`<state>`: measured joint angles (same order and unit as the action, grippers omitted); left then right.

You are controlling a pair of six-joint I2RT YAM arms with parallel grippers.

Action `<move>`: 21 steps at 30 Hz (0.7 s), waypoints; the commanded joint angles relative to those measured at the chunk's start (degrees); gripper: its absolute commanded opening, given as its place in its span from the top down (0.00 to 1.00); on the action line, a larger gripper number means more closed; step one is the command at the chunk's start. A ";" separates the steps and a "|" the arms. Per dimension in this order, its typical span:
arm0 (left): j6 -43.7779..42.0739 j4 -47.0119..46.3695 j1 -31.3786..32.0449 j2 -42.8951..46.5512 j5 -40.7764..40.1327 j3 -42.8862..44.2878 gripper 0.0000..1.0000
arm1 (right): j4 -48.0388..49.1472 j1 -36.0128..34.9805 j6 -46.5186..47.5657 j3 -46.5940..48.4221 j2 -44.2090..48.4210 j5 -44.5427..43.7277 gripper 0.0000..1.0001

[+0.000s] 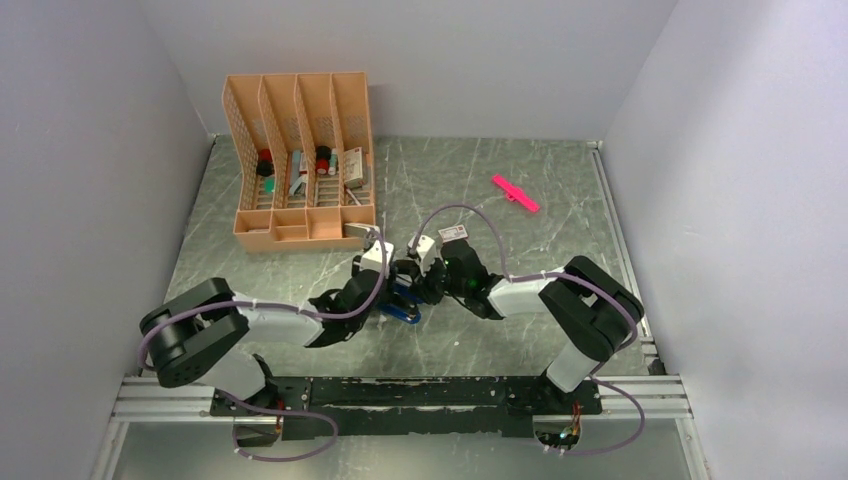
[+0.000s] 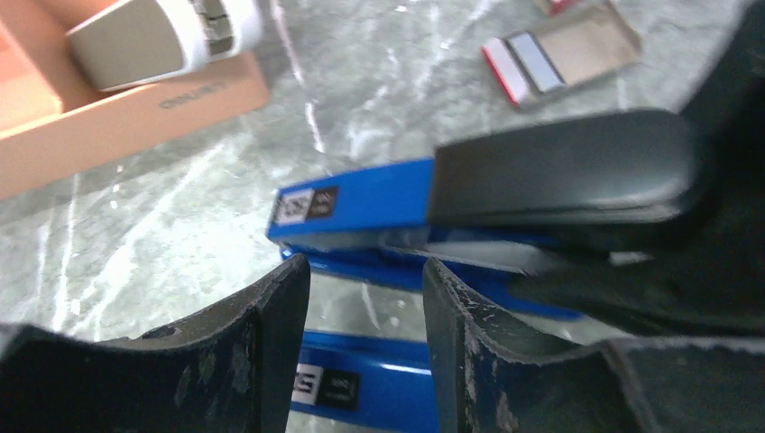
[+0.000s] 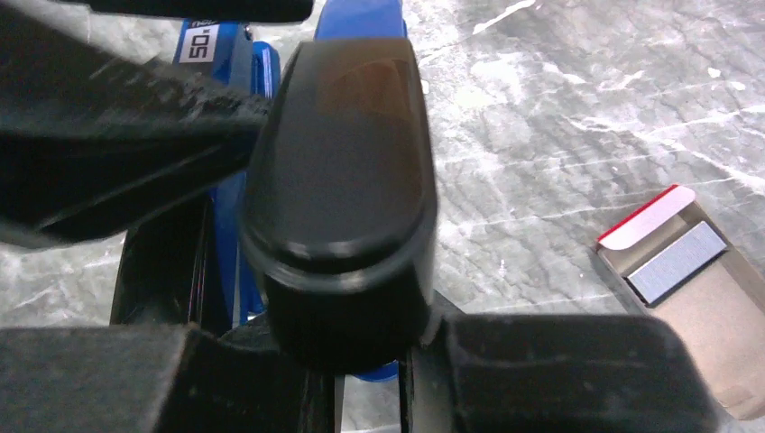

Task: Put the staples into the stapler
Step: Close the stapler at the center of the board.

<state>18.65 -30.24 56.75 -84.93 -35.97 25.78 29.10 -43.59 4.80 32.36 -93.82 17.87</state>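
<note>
Likely opening step: right gripper is pinching stapler by its lid; left gripper is hovering spread beside stapler. Next: probably pinching stapler with left gripper.

Blue stapler on a marbled table
Ahead of the black left gripper, the stapler is bright blue with a black top. The table is grey with white veins. The brown box beyond is edged red and white, and its staples are grey.

The stapler sat mid-tabletop, toward the near edge. The organizer stood at the far left. A stick lay at the far right, well apart from both. An open box lay near the stapler, with staples in it.
</note>
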 commanded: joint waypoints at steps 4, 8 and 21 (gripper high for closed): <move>0.15 10.02 2.14 6.34 6.74 2.17 0.44 | 0.64 0.17 2.09 -0.11 -1.43 -4.37 0.86; 1.78 13.83 2.11 10.74 6.30 1.95 0.42 | 1.07 0.13 2.23 -0.33 -1.39 -4.66 0.81; 12.69 19.68 -3.74 19.03 4.12 -0.25 0.31 | -0.07 0.35 -1.54 -3.22 9.91 -8.77 0.57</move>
<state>27.57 -13.65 54.39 -67.18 -30.76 26.39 28.49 -43.53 4.93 30.24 -89.12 12.27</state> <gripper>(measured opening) 0.686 0.410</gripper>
